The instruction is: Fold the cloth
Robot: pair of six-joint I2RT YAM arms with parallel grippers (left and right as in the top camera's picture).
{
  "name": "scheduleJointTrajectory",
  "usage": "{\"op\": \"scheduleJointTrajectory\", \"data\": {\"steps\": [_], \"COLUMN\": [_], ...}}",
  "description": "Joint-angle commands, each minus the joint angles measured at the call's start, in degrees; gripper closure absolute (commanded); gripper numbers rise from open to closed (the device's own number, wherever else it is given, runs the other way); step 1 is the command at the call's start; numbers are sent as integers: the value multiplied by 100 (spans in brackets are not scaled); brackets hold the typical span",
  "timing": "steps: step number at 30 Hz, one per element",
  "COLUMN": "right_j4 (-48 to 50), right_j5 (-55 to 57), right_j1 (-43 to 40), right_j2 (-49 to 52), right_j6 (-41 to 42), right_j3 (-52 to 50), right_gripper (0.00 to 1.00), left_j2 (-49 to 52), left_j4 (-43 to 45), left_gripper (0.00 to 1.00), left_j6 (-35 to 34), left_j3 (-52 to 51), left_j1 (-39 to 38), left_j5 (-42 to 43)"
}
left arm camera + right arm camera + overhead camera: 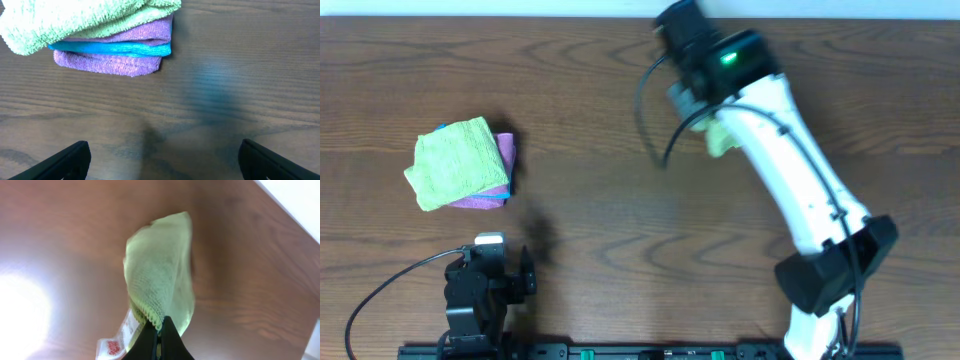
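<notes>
My right gripper (158,330) is shut on the hemmed edge of a light green cloth (160,277), which hangs bunched from the jaws above the table, with a white care tag (117,340) dangling beside them. In the overhead view only a bit of that cloth (720,140) shows under the right arm, toward the back of the table. My left gripper (162,162) is open and empty, low over bare wood near the front edge. A pile of folded cloths (460,165) lies at the left: green on top, then purple, blue and purple (115,47).
The dark wooden table (610,200) fills the view. The right arm's white link (800,180) stretches diagonally over the right half. The table's back edge and a white wall show in the right wrist view (300,200).
</notes>
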Motion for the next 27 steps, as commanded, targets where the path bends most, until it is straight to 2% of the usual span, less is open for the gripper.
{"op": "scheduleJointTrajectory", "data": {"steps": [1,5,13,19,27], "right_j4": [-302,-684,-1019,-855,-223], "right_j5": [-138,-251,-520,-525,-953], "right_j1": [535,933,955,704,-61], "right_j2": [-450,-975,-1725,-1561,-649], "right_j6": [201,599,935,896,424], "right_j3": [24,24,24,17,15], "right_gripper": [99,99,99,99,99], "left_j2": [-37,-37,-37,-37,-37], "left_j4": [-48,-48,-48,-48,-50], "left_gripper": [4,4,5,4,5], "left_j6": [-22,-22,-22,-22,-22], "left_j3": [-70,-70,-70,-70,-70], "left_j1": [-24,-24,-24,-24,-24], "left_j5": [2,2,2,2,2]}}
